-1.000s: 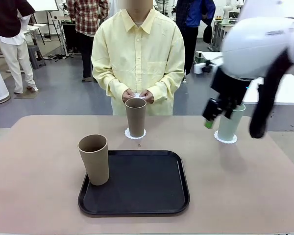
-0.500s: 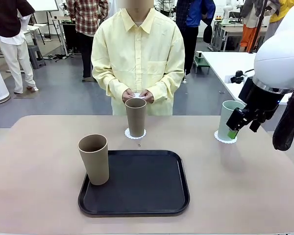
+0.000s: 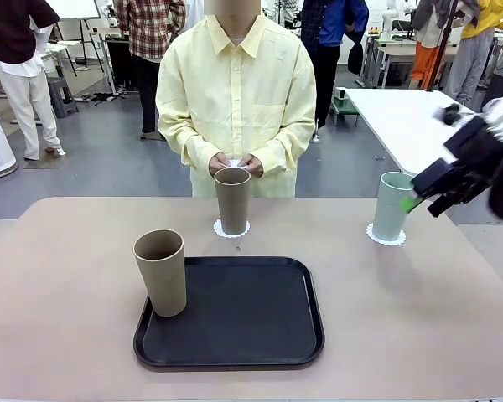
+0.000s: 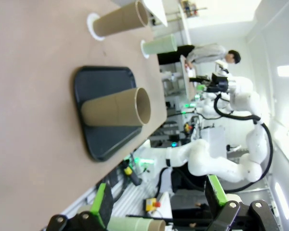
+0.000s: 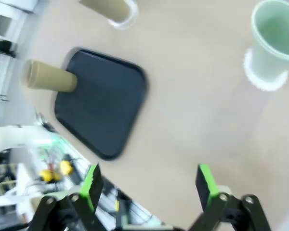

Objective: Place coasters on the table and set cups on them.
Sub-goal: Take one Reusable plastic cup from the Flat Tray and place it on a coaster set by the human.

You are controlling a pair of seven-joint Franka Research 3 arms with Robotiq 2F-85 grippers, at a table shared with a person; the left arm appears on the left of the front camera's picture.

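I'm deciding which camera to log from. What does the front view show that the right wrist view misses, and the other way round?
Front view adds the person at the far side, fingers on something small and white, and the robot's right hand seen from outside, near the mint cup but not holding it. Right wrist view adds a look down into that cup, which looks empty, and the wide gap between that hand's green pads. Shared: the black tray, the tan cup on its corner, the other tan cup and the mint one each on a white coaster.
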